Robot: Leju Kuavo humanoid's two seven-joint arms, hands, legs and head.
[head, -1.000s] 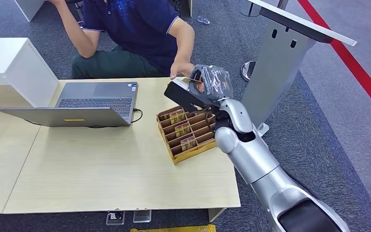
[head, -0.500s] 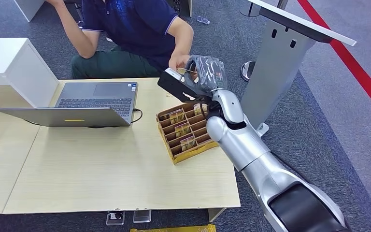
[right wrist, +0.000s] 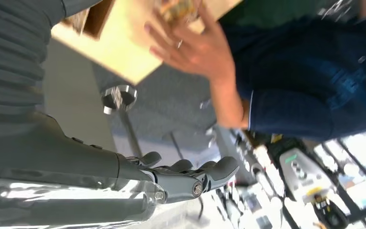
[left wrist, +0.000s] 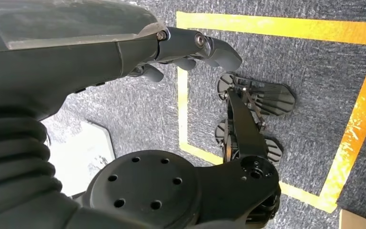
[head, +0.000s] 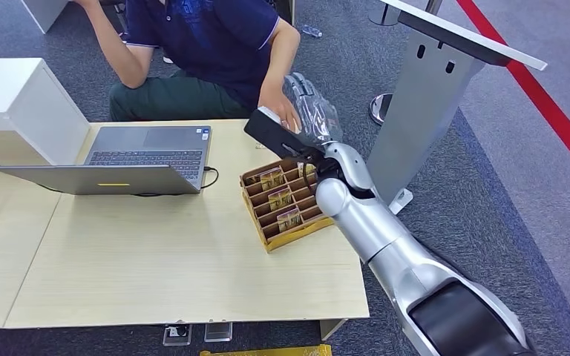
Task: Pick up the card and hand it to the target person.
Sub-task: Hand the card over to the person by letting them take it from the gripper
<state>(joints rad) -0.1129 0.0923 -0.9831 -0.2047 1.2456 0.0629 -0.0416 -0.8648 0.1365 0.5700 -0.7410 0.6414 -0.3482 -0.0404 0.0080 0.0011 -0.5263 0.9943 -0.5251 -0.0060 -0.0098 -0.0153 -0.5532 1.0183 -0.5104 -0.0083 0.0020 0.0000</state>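
Left hand (left wrist: 190,47) hanging over carpet, fingers loosely apart, empty. Open grey laptop (head: 148,156) on pale wooden table (head: 156,267). Brown slotted cardboard tray (head: 297,234) beside it, spare cards inside. Seated person's hand (head: 276,111) meeting raised right hand (head: 313,111). Small yellowish card (right wrist: 176,8), blurred, apparently at person's fingertips. Right fingers (right wrist: 209,172) spread, nothing between. Handover judged nearly done: hold arm steady, withdraw only once person's grip sure.

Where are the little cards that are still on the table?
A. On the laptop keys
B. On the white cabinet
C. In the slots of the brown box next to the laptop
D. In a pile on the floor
C: in the head view the cards stand in the slots of the brown box, which sits on the table beside the laptop.
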